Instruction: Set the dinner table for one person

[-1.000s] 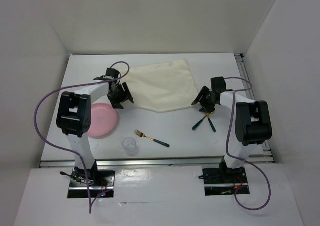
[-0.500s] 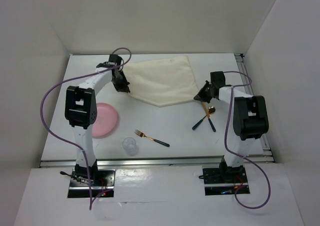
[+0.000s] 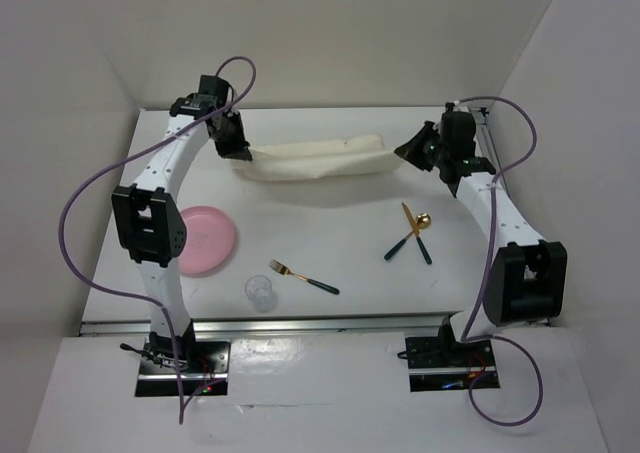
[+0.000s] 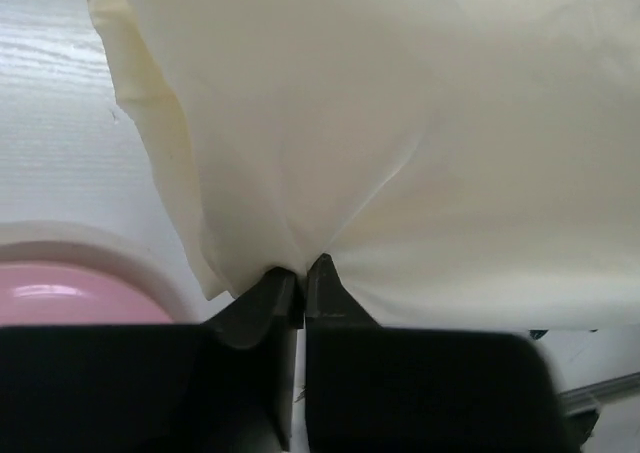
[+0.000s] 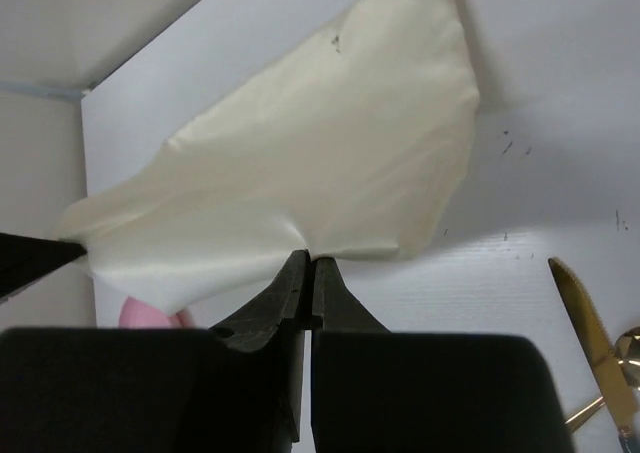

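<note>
Left gripper: clamped on one corner of the cream cloth placemat, fingertips pressed together with fabric bunched between them; raised and carried toward the far left, away from its spot beside the plate a second ago.
Right gripper: likewise pinched shut on the opposite corner, fingertips closed through the cloth; swung up and back toward the far right rail, off the cutlery it hovered near a second ago.
Placemat: lay spread flat as a diamond a second ago; now hung between both grips as a narrow sagging band, with a shadow underneath. Could not tell whether the middle touched down.
Dinner table: stretched beneath both arms, from the near rail to the back wall.
Pink plate: stayed at near left, well apart from the cloth.
Fork: unmoved at front centre.
Clear cup: unmoved, just beside the fork's tines.
Knife and spoon: crossed at right, as before.
Meaning for the task: judged as the placemat lifted for repositioning, with the setting itself not yet begun; probably called for a carry toward near centre and a flat lay, with even tension so neither pinch slipped.
</note>
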### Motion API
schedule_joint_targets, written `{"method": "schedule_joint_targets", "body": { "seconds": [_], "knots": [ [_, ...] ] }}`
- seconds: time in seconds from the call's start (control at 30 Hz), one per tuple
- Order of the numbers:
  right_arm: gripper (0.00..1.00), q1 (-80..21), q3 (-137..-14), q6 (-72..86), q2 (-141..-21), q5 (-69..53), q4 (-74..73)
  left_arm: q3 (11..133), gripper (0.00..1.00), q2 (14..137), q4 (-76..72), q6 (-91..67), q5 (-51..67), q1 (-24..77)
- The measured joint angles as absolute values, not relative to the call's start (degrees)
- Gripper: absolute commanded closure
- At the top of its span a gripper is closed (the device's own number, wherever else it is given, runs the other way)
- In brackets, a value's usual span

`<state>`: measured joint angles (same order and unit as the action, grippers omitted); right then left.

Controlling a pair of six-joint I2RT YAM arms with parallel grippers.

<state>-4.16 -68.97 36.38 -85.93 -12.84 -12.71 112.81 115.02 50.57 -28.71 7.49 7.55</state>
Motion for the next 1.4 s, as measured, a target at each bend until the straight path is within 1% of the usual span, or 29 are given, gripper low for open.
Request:
{"method": "schedule_joint_targets", "body": {
  "seconds": [0.03, 0.07, 0.1, 0.2, 0.27, 0.3, 0.37, 0.43, 0.47, 0.57, 0.6, 0.63, 0.67, 0.7, 0.73, 0.83, 0.87, 0.9, 0.93, 1.07, 1.23, 1.3, 1.4],
  "knots": [
    [1.0, -4.51, -68.51, 36.14, -85.23, -12.69, -12.73, 112.97, 0.61, 115.24, 51.53, -28.12, 7.68, 7.55],
    [1.0, -4.8, -67.7, 36.03, -84.75, -12.6, -12.73, 113.58, 0.37, 116.07, 52.99, -27.09, 7.73, 7.55],
    [1.0, -5.02, -66.61, 35.92, -84.47, -12.43, -12.86, 114.98, 0.28, 117.38, 54.57, -26.35, 7.68, 7.55],
    [1.0, -5.56, -62.87, 35.94, -84.99, -11.75, -13.5, 119.35, 0.21, 122.91, 55.94, -26.37, 6.13, 7.53],
    [1.0, -5.67, -61.32, 35.97, -86.02, -11.27, -14.55, 120.53, 0.21, 125.75, 56.25, -26.55, 4.78, 7.53],
    [1.0, -5.8, -60.88, 35.97, -86.74, -11.07, -15.11, 119.5, 0.19, 126.3, 56.14, -26.79, 4.05, 7.53],
    [1.0, -6.04, -60.34, 35.97, -87.77, -10.66, -15.49, 114.83, 0.18, 124.88, 55.44, -27.24, 2.31, 7.53],
    [1.0, -6.26, -59.9, 35.97, -88.01, -10.28, -15.53, 109.21, 0.21, 121.99, 54.96, -27.53, 0.8, 7.51],
    [1.0, -6.46, -59.7, 35.97, -88.01, -10.15, -15.53, 106.5, 0.27, 120.03, 55.02, -27.73, 0.19, 7.46],
    [1.0, -7.09, -59.55, 35.97, -88.03, -9.74, -15.57, 98.13, 0.58, 112.31, 53.91, -29.21, -0.4, 7.51],
    [1.0, -7.31, -59.53, 35.97, -88.03, -9.5, -15.62, 95.07, 0.7, 109.3, 52.97, -29.32, -0.34, 7.57],
    [1.0, -7.49, -59.53, 35.97, -88.03, -9.28, -15.62, 91.48, 0.71, 105.97, 51.57, -29.91, 0.1, 7.73],
    [1.0, -7.64, -59.51, 35.9, -88.03, -8.99, -15.64, 87.68, 0.68, 102.74, 50.06, -30.46, 0.56, 7.97],
    [1.0, -7.75, -59.44, 35.9, -88.03, -8.8, -15.68, 84.42, 0.62, 100.05, 49.32, -30.76, 1.06, 8.45],
    [1.0, -7.75, -59.35, 35.9, -88.03, -8.58, -15.77, 80.66, 0.48, 97.19, 48.21, -31.64, 1.67, 9.21],
    [1.0, -7.88, -58.35, 35.62, -87.99, -7.94, -15.9, 71.24, 0.31, 91.88, 46.09, -34.72, 3.36, 12.05],
    [1.0, -7.99, -57.78, 35.48, -87.99, -7.88, -15.9, 68.07, 0.2, 90.98, 45.04, -36.32, 4.19, 13.21],
    [1.0, -8.05, -57.34, 35.44, -87.99, -7.79, -16.12, 66.22, 0.16, 90.8, 44.6, -36.8, 4.71, 13.85],
    [1.0, -8.12, -56.93, 35.4, -87.99, -7.7, -16.36, 64.27, 0.15, 90.78, 43.97, -38.11, 5.04, 14.39],
    [1.0, -8.12, -56.62, 35.03, -87.99, -7.73, -17.02, 59.92, 0.16, 90.8, 40.66, -42.02, 5.15, 14.66],
    [1.0, -8.12, -56.6, 34.59, -87.99, -7.73, -17.23, 59.13, 0.26, 92.09, 34.65, -43.92, 4.47, 14.79],
    [1.0, -8.12, -56.6, 34.41, -87.99, -7.7, -17.26, 59.13, 0.33, 93.93, 32.58, -44.1, 4.27, 14.81],
    [1.0, -8.12, -56.6, 34.33, -87.99, -7.68, -17.3, 59.13, 0.36, 96.97, 30.63, -44.21, 3.7, 15.0]
  ]
}}
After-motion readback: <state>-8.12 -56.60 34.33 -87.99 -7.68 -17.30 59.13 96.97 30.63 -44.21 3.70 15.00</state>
